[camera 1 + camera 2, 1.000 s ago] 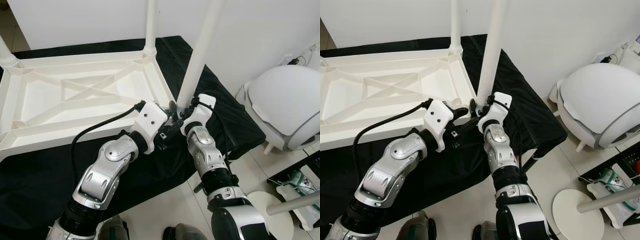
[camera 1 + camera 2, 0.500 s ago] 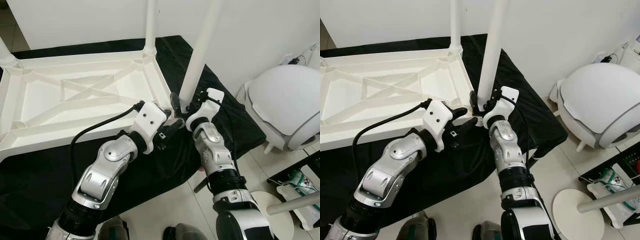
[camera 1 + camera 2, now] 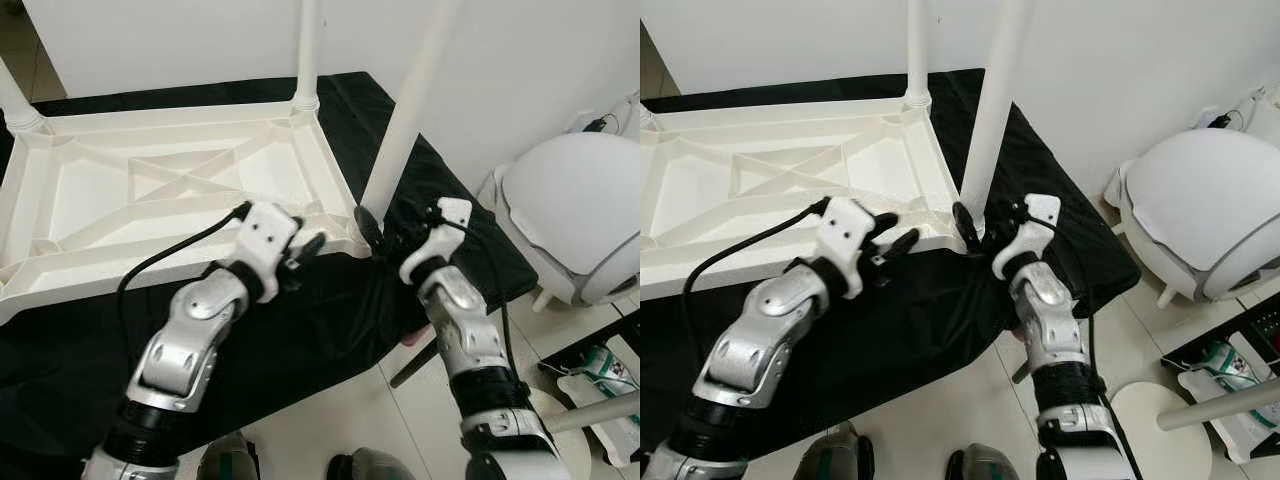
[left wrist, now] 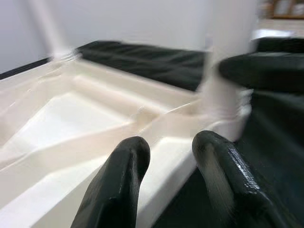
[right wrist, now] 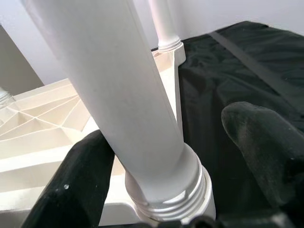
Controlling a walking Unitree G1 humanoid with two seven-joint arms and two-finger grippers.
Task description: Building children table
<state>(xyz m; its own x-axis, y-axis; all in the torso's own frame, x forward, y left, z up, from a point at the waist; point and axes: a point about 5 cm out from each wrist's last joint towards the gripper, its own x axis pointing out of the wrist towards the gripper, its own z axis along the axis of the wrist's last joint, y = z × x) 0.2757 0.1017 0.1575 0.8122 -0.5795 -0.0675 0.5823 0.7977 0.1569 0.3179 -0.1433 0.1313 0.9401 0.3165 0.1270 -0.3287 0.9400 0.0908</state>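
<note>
- The upturned white plastic table top lies centre-left on the black cloth.
- The right gripper, fingers now spread, has let go of the near white tubular leg, which stands alone.
- The left gripper, open, has drawn back along the rim; that leg looks seated.

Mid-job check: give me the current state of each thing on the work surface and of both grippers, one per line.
Tabletop: upside down on the black cloth.
Near corner leg: upright, seated in its corner socket.
Far corner leg: upright in its socket.
Left gripper: open, at the tabletop's near edge.
Right gripper: open, fingers either side of the near corner leg's base.
</note>
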